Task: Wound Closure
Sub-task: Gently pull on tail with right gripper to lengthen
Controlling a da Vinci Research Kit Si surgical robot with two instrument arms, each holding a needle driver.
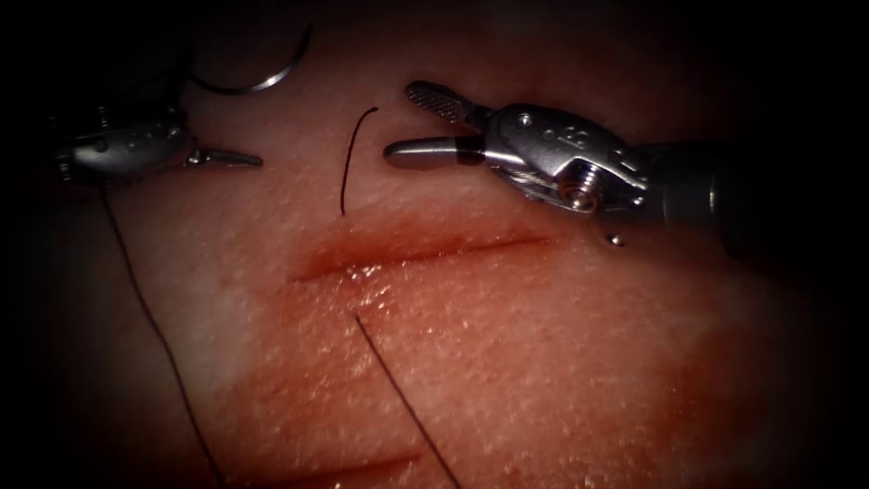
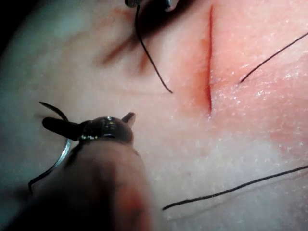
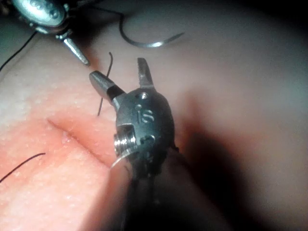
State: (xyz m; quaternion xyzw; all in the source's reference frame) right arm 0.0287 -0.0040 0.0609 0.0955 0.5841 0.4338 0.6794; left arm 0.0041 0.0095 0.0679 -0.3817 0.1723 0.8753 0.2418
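while the curved needle (image 1: 258, 81) lies loose on the tissue (image 1: 561, 362), free of both tools and not in the flesh, it shows as a thin bright steel arc just beyond the left tool (image 1: 237, 158). that left tool has its two slim jaws spread wide apart, and they grip nothing. a long dark thread (image 1: 154, 326) trails away from under it across the pale skin toward the near edge.

the right tool (image 1: 412, 122) stands wide, its two jaws spread in a clear v: one shows a ridged inner face, the other a smooth rounded back. nothing sits between them. just off their tips lies a short cut end of thread (image 1: 351, 158), a dark, gently bowed strand resting on the tissue between the two tools, touching neither.

on the near side of the right tool's jaws runs the cut (image 1: 425, 256), a narrow slit with wet, reddened lips and a sheen of red fluid (image 1: 362, 281) around its left part. another thread (image 1: 403, 398) rises from the tissue just past the cut and runs off toward the near edge. the tissue is pale, grainy and moist.
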